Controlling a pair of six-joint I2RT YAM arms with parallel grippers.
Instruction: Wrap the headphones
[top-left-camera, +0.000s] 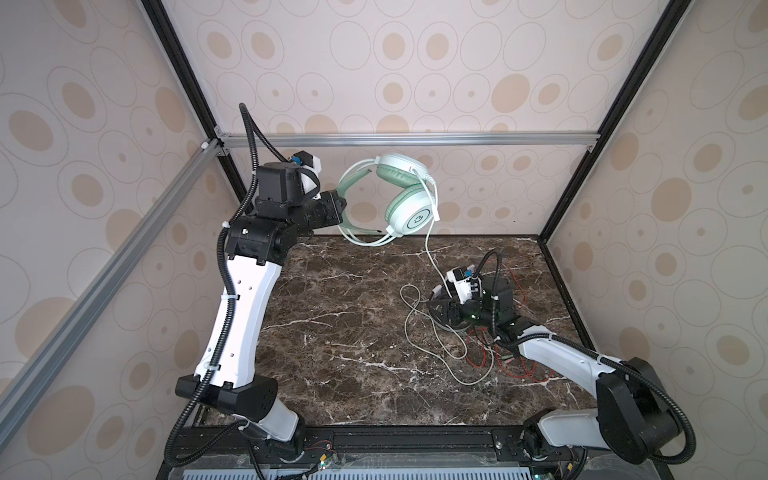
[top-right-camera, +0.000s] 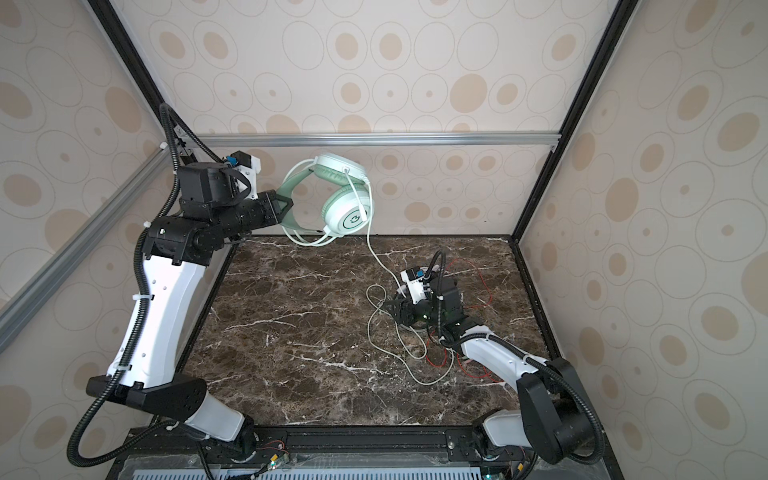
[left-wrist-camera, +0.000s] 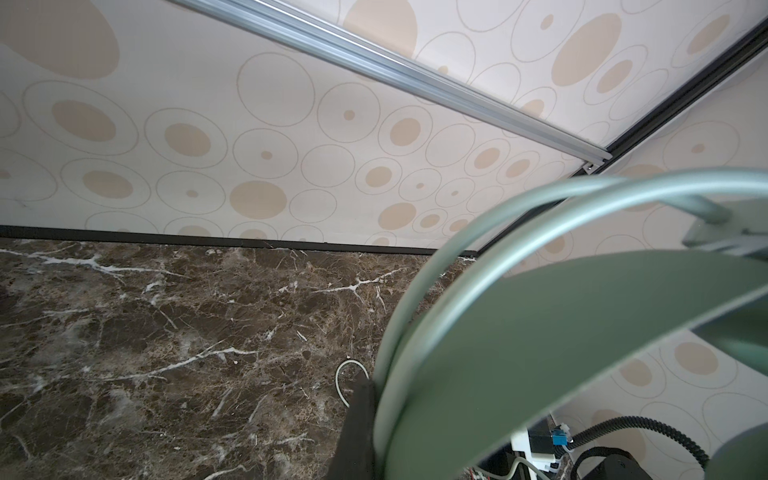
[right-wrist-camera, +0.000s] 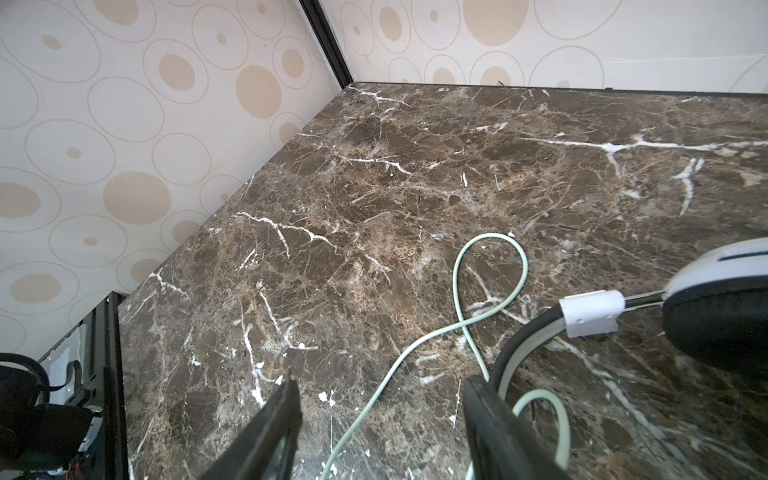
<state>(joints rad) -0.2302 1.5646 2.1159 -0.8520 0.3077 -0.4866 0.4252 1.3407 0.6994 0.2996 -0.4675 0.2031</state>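
Left gripper (top-left-camera: 338, 206): raised high near the back wall, its fingers (left-wrist-camera: 358, 415) clenched on the headband of the mint-green headphones (top-left-camera: 409, 205).

Mint-green headphones: hanging in the air off that grip, well clear of the surface (top-left-camera: 332, 316), with the earcups out toward the middle (plain in both top views).

Pale cable (top-left-camera: 431, 255): drops from an earcup to the surface, then sprawls in loose loops on the right side. None of it looks wound round the headphones.

Right gripper (right-wrist-camera: 382, 384): low over the surface, fingers (right-wrist-camera: 282, 415) released and standing apart. A run of the pale cable passes between them and seems to touch neither.

Relation that matters: the cable lies lengthwise in the gap, running out ahead of the fingers and slanting toward one of them, so a squeeze would take it across its width. The right arm is by far the nearer, and the left is busy holding.

White-and-black headphones (right-wrist-camera: 715, 303): on the surface just beside the right gripper, headband close against one finger.

Red cable (top-left-camera: 478, 353): strewn on the surface around the right arm's wrist.

Step, as I judge it: catching the cable to start the first turn. The wrap looks barely begun.

Risk: pinching the neighbouring headband along with the cable, or dragging a crossed loop.
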